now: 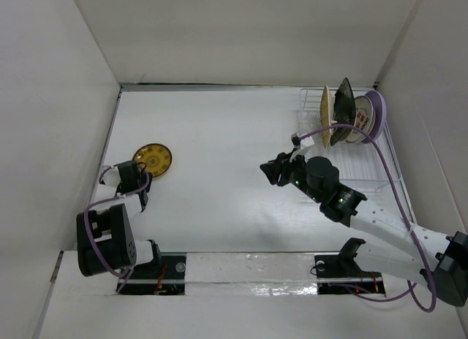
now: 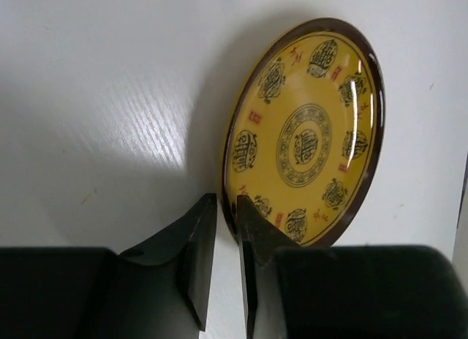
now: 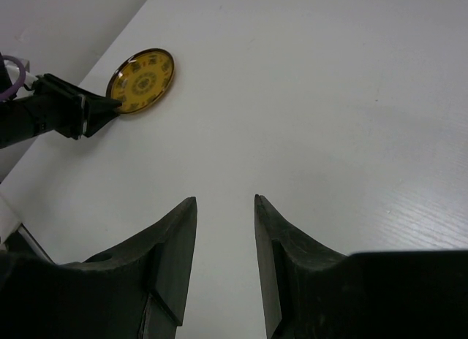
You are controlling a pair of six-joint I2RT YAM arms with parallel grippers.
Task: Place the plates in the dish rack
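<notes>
Two black fingers of the left gripper (image 2: 225, 202) fill the bottom of the left wrist view, drawn close together with only a thin gap between them. The near rim of a round golden-yellow plate with a dark brown edge (image 2: 303, 134) sits in that gap. One finger is in front of its patterned face and the other is on its outer side. Whether they press on the rim cannot be told. The rest of the plate stretches ahead of the fingertips over the white table (image 2: 110, 98).

The right gripper (image 3: 225, 200) hovers above the table, jaws partly apart with nothing between them. The yellow plate lies far ahead of it, to its left. Behind this gripper stands the white wire dish rack (image 1: 310, 112), with several dishes (image 1: 342, 109) upright on edge at its far end.
</notes>
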